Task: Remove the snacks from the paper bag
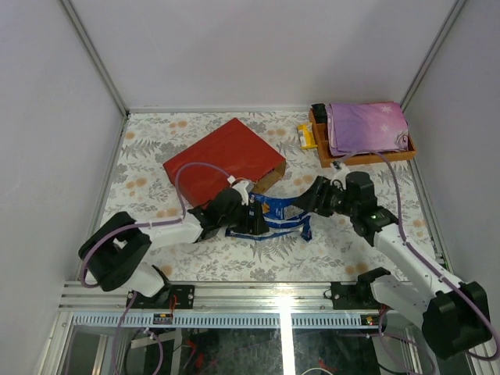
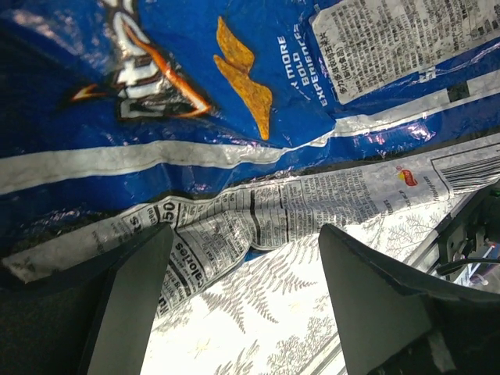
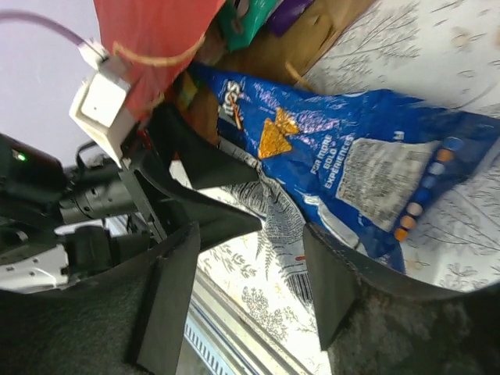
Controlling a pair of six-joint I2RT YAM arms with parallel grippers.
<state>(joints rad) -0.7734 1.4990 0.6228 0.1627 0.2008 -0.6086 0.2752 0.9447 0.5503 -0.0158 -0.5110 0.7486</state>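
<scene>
1. Snacks point(image 3: 248, 17) in green and purple show inside the bag point(image 1: 223, 160), which lies flat with its mouth facing the arms. A blue pack point(image 1: 273, 209) lies on the table point(image 1: 156, 141) just outside that mouth.
2. The blue pack's long axis runs crosswise, from the left pincer point(image 2: 246, 234) toward the right pincer point(image 3: 250, 234), and it lies between them.
3. Left pincer is wide, holding nothing. The pack's white crimped edge lies right at its tips, so this arm looks nearer for a grasp.
4. Right pincer is also wide and empty. The pack lies ahead of it and off to one side, near one finger.
5. Open table lies near-side and to the right of the pack. The tray point(image 1: 367, 156) stands well apart at the far right.
</scene>
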